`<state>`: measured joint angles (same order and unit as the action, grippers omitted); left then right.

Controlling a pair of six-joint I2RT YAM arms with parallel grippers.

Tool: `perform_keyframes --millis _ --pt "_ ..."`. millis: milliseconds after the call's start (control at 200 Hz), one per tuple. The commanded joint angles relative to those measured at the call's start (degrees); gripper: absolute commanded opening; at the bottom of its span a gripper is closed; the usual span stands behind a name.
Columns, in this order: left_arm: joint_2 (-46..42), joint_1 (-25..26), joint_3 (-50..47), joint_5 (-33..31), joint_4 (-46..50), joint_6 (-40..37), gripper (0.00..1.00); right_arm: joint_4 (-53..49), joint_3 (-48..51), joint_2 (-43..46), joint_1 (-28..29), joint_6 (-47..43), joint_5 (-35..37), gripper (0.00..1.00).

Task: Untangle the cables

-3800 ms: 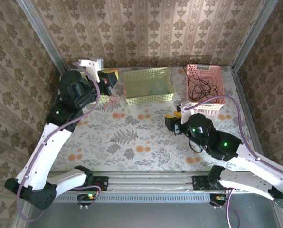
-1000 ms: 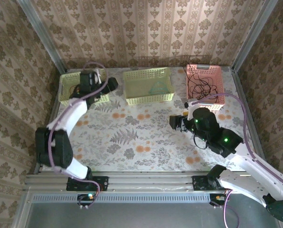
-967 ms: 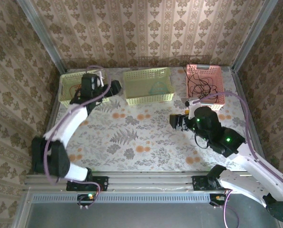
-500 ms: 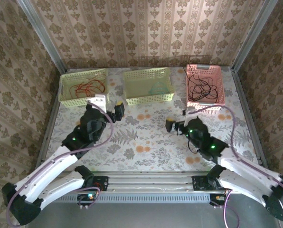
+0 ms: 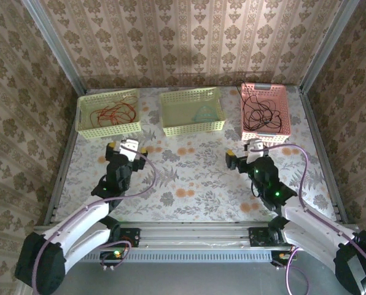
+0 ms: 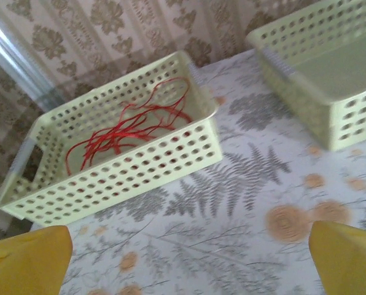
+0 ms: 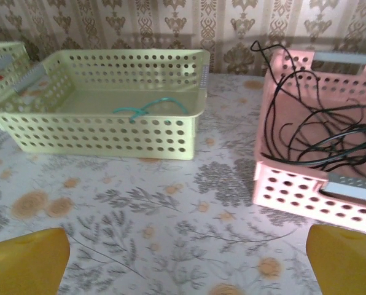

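Observation:
The cables lie apart, one to each basket. Red cable (image 5: 113, 112) (image 6: 131, 128) sits looped in the left yellow basket (image 5: 107, 129) (image 6: 140, 167). Teal cable (image 5: 202, 115) (image 7: 147, 108) rests in the middle yellow basket (image 5: 193, 126) (image 7: 109, 133). Black cable (image 5: 261, 110) (image 7: 319, 133) coils in the pink basket (image 5: 266, 131) (image 7: 306, 184), one loop rising over its rim. My left gripper (image 5: 127, 148) (image 6: 188, 258) hovers open and empty over the cloth, in front of the left basket. My right gripper (image 5: 247, 151) (image 7: 184, 261) is open and empty in front of the pink basket.
A floral tablecloth (image 5: 189, 172) covers the table. The three baskets stand in a row along the far edge. Patterned walls close in the back and both sides. A metal rail (image 5: 189, 233) runs along the near edge.
Both arms have lowered, and the left has pulled back toward the near edge. The left gripper left the red-cable basket and both jaws spread fully open.

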<state>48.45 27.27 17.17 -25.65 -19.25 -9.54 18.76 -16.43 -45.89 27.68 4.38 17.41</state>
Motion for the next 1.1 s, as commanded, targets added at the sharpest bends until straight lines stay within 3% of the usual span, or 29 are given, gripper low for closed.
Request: perform_keyframes --millis 0,140,230,585,665,725,1095 --pt "0.9 -7.8 -2.7 6.9 -11.3 -2.8 1.0 2.5 0.7 1.4 -1.8 -11.4 -5.7 1.0" --pt "8.0 -19.8 -7.4 14.3 -25.4 3.3 1.0 1.7 0.9 -0.6 -1.9 -16.3 -8.5 1.0" --pt "15.8 -23.2 -7.4 18.2 -30.8 5.5 1.0 2.1 0.8 -1.8 -2.0 -16.7 -8.6 1.0" --pt "41.5 -27.2 2.5 26.1 -40.0 6.8 1.0 3.1 1.4 -1.8 -3.2 -16.9 -10.7 1.0" --pt "39.6 -27.8 6.6 30.5 -28.6 6.4 1.0 2.6 1.7 -1.1 -3.5 -17.1 -10.9 1.0" --pt "40.2 -27.5 5.5 28.5 -32.1 6.7 1.0 2.9 2.1 -0.9 -3.7 -17.1 -10.8 1.0" --pt "40.1 -26.7 5.9 26.6 -30.9 6.2 1.0 7.9 1.8 -5.6 -5.3 -19.4 -11.4 1.0"
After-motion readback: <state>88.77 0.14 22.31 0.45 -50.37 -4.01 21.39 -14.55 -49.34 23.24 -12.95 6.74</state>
